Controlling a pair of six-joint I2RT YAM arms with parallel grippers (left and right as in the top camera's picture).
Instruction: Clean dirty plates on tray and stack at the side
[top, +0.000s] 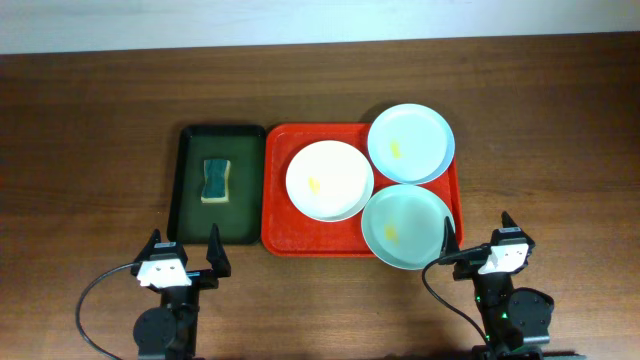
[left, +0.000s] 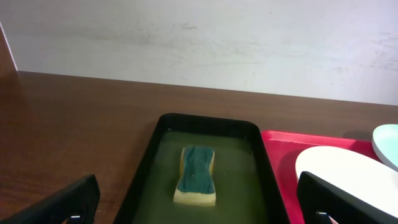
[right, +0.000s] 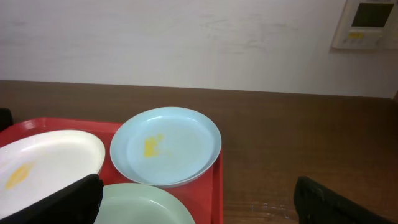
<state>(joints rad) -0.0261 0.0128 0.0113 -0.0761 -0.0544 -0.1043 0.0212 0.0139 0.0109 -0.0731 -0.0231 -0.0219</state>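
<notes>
The red tray (top: 283, 205) holds three plates, each with a small yellow smear. The white plate (top: 329, 180) is at the left, the pale blue plate (top: 411, 144) at the back right, the mint green plate (top: 408, 226) at the front right. My left gripper (top: 183, 255) is open and empty at the front edge of the dark green tray. My right gripper (top: 478, 238) is open and empty just right of the mint plate. The right wrist view shows the blue plate (right: 165, 145), the white plate (right: 46, 168) and the mint plate (right: 146, 205).
A dark green tray (top: 188, 185) left of the red tray holds a green-and-yellow sponge (top: 216, 180), which also shows in the left wrist view (left: 197, 175). Bare wooden table (top: 540, 140) lies right of the red tray and left of the green tray.
</notes>
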